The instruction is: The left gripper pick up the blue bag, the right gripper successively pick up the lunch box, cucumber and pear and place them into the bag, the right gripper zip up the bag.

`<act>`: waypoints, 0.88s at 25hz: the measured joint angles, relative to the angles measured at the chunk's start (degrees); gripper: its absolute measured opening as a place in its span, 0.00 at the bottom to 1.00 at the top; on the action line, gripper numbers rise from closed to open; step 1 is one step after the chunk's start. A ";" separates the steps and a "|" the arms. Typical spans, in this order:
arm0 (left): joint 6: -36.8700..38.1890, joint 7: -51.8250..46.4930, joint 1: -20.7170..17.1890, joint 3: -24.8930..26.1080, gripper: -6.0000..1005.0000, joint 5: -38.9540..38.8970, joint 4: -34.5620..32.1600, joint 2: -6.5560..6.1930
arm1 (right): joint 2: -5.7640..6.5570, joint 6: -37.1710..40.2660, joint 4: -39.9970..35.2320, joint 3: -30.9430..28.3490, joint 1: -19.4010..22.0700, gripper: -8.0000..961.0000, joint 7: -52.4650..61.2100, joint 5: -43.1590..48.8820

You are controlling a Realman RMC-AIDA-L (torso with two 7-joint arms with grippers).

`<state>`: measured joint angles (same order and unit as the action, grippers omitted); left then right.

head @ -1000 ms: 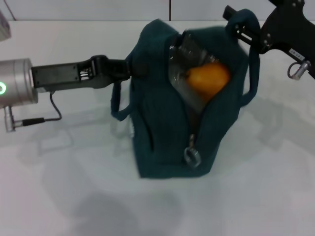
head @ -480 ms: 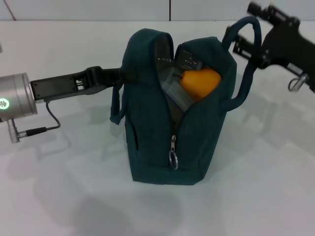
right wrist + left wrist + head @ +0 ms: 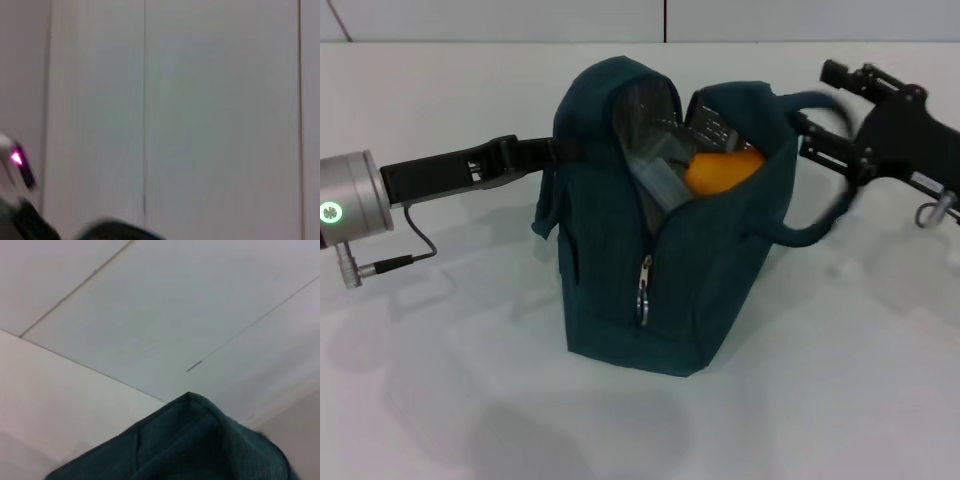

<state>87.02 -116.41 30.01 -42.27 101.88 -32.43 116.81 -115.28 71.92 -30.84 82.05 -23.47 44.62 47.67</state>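
The dark blue bag [image 3: 620,300] stands on the white table [image 3: 840,380], its top open. An orange-yellow pear [image 3: 722,170] and a clear-grey lunch box [image 3: 655,175] show inside it; the cucumber is hidden. The zipper pull [image 3: 643,288] hangs low on the bag's front. My left gripper [image 3: 555,152] is shut on the bag's left upper edge, and the bag's fabric fills the lower part of the left wrist view [image 3: 190,450]. My right gripper [image 3: 808,135] is beside the bag's right top edge, at the right handle [image 3: 820,232], which hangs blurred below it.
The bag's left handle [image 3: 546,215] hangs down its left side. A cable [image 3: 415,240] loops under my left arm. The table's far edge meets a white wall [image 3: 520,20]. The right wrist view shows mostly wall panels [image 3: 200,110].
The bag has shifted left and lower in view. My right gripper has moved down and right, and the right handle has dropped from upright to hanging. The left arm has followed the bag.
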 joint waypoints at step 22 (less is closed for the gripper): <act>-0.43 0.42 -1.56 0.08 0.07 -2.13 0.01 0.72 | 3.94 -6.94 -3.06 -8.23 -8.83 0.73 12.66 7.19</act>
<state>86.59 -115.98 28.45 -42.19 99.75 -32.43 117.52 -111.34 64.97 -33.90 73.82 -32.30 57.29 54.86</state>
